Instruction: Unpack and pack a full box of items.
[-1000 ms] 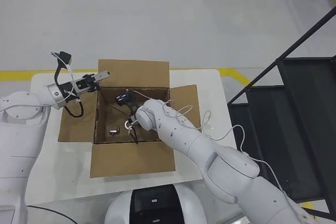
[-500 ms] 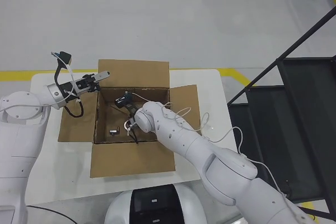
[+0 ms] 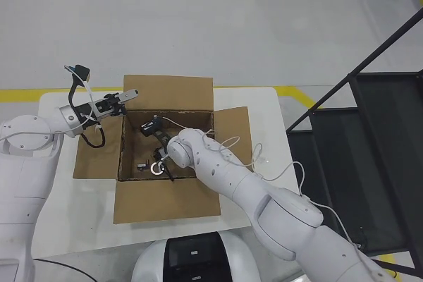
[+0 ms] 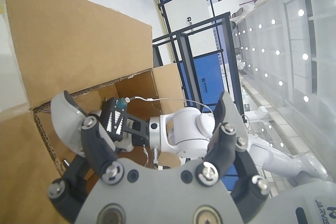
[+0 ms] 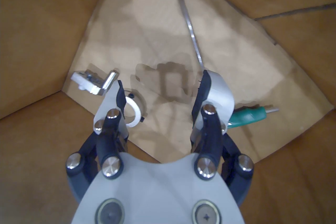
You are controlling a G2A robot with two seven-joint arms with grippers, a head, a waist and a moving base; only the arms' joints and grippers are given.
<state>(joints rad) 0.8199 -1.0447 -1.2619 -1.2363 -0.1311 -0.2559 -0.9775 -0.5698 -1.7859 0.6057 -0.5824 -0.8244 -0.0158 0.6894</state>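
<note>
So the cardboard box (image 3: 168, 90) sits open on the white counter (image 3: 92, 211) with all four flaps folded out, and there's only a bit of stuff on its floor. I'd say the unpacking is close to done.

The right gripper (image 5: 162, 80) is down inside the box with its fingers spread wide and nothing held between them. Four things are on the floor in front of it:
- a white ring (image 5: 132, 109) lying flat
- a small metal bracket (image 5: 94, 82) with a white piece on it
- a green-handled tool (image 5: 246, 114)
- a long thin metal rod

From the top view, the ring (image 3: 155, 168) and the bracket (image 3: 141, 167) are in the near-left part of the box, close to the near wall, with the bracket left of the ring.

What matters for the next grab is that the ring is only partly in the gap between the fingers. It's tucked just beside one finger and partly hidden by it, so my guess is the gripper has to shift toward that near-left corner before closing. The green tool is off past the other finger, and its long axis runs roughly in line with the two fingers, so grabbing it would probably need a wrist turn.

The left gripper (image 3: 127, 94) is up over the far-left corner of the box, fingers wide and empty. The right arm is clearly the closer one to everything.
</note>
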